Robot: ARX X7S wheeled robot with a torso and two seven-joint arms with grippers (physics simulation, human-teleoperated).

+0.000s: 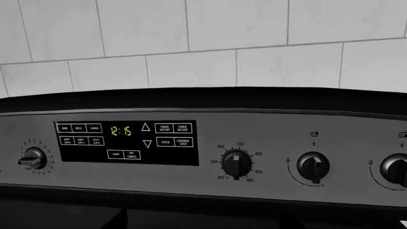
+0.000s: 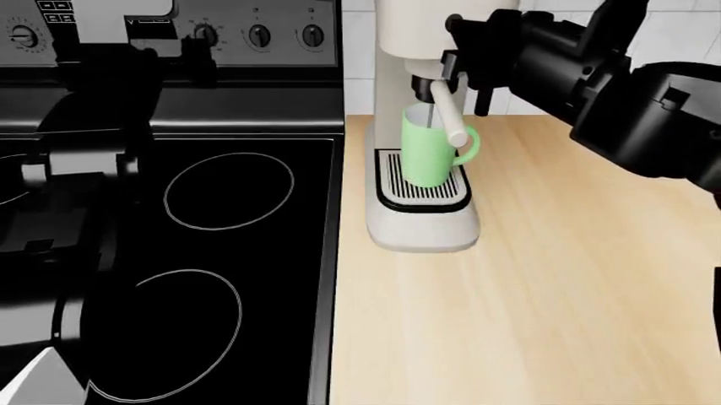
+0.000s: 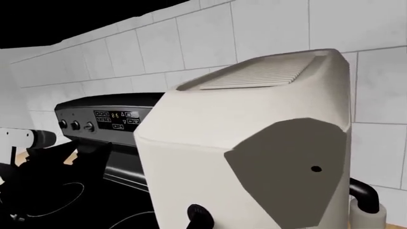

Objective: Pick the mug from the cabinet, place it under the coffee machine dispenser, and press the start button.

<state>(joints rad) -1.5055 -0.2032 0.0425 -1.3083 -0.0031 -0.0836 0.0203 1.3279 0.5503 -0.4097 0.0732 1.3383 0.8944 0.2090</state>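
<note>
The light green mug (image 2: 431,153) stands upright on the slotted drip tray (image 2: 421,192) of the cream coffee machine (image 2: 424,226), directly below the dark dispenser (image 2: 426,87) with its cream stick handle (image 2: 447,116). My right gripper (image 2: 464,44) is at the machine's upper front. In the right wrist view its single black tip (image 3: 198,215) rests against the cream body (image 3: 210,143), jaws together. A small dark dot (image 3: 316,168) sits on the grey panel; I cannot tell if it is the start button. My left gripper (image 2: 169,63) hangs over the stove, dark against dark.
A black glass cooktop (image 2: 225,253) with ring burners lies left of the machine. Its steel control panel (image 1: 210,152) carries knobs and a clock display. The wooden counter (image 2: 563,295) stretches right of the machine. White tiled wall (image 1: 190,38) runs behind. A black steam wand (image 3: 363,191) sticks out beside the machine.
</note>
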